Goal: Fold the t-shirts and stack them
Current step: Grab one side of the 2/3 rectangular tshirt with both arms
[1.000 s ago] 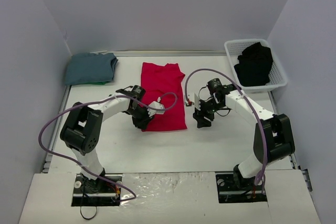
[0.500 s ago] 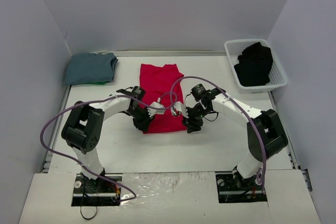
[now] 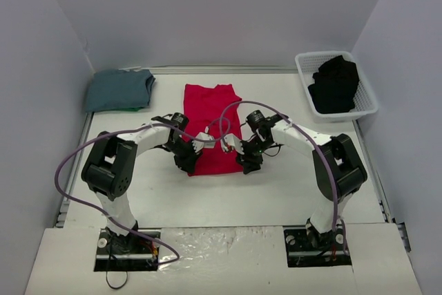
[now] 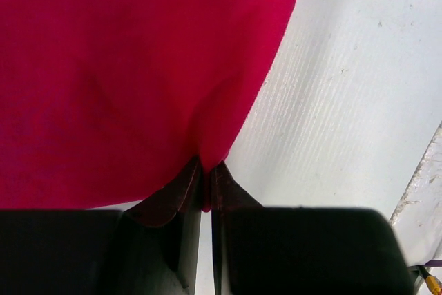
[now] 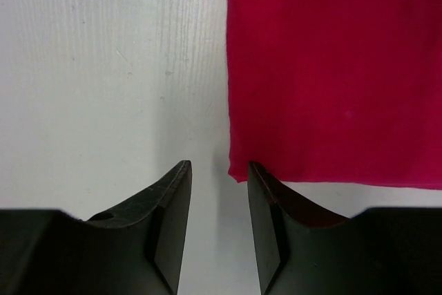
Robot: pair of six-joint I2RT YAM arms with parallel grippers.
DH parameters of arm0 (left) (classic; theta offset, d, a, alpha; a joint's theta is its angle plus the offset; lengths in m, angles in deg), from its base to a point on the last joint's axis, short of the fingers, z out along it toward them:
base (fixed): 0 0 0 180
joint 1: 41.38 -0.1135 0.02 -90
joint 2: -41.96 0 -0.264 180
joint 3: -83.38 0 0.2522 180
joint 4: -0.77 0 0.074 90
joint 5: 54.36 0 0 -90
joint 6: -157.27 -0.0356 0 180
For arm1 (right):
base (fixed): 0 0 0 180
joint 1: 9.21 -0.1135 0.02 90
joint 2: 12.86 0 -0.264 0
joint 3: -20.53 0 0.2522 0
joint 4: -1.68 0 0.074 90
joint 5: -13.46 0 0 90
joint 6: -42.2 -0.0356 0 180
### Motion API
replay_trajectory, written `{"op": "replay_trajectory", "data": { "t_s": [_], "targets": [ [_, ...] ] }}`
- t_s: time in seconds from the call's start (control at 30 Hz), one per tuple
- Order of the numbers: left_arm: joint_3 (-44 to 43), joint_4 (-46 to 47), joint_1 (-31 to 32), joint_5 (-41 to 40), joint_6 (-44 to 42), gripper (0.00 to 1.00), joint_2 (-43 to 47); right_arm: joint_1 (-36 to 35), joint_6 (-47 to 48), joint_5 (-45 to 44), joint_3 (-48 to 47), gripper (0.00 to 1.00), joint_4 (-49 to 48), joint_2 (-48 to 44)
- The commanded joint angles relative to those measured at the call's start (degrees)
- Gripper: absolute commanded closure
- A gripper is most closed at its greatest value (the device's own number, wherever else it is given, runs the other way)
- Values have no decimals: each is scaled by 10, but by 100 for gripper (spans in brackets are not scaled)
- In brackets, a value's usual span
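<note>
1. As the white table (image 3: 290, 191) lies now, you have, by my reading, one shirt finished and two left to do.
2. The red t-shirt (image 3: 214, 115) lies flat in the middle of the table. It is narrowed to a long strip running far to near, smooth, with a straight near hem. It looks ready for its crosswise fold.
3. The blue-grey t-shirt (image 3: 119, 90) sits folded at the far-left corner, over something green. I take it for the start of your stack.
4. The black t-shirt (image 3: 335, 84) is heaped unfolded in the white basket (image 3: 304, 67) at the far-right corner.
5. Your left gripper (image 4: 206, 177) is clamped on the red shirt's near-left corner, with cloth pinched between its jaws.
6. Your right gripper (image 5: 219, 191) has its jaws apart at the near-right corner. The cloth tip lies between them, not yet gripped.
</note>
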Motion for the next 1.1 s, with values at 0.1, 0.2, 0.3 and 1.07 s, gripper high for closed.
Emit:
{"op": "replay_trajectory", "data": {
  "t_s": [0.1, 0.2, 0.3, 1.07],
  "targets": [
    [-12, -36, -1, 12, -11, 98, -6, -10, -3, 9, -32, 66, 12, 9],
    [-13, -36, -1, 12, -14, 98, -9, -10, -1, 9, -37, 66, 12, 12],
    [-17, -42, -2, 13, -15, 98, -12, -10, 0, 10, -38, 65, 12, 27],
    [-36, -84, -7, 51, -33, 98, -29, -16, -24, -77, 44, 74, -86, 78]
  ]
}}
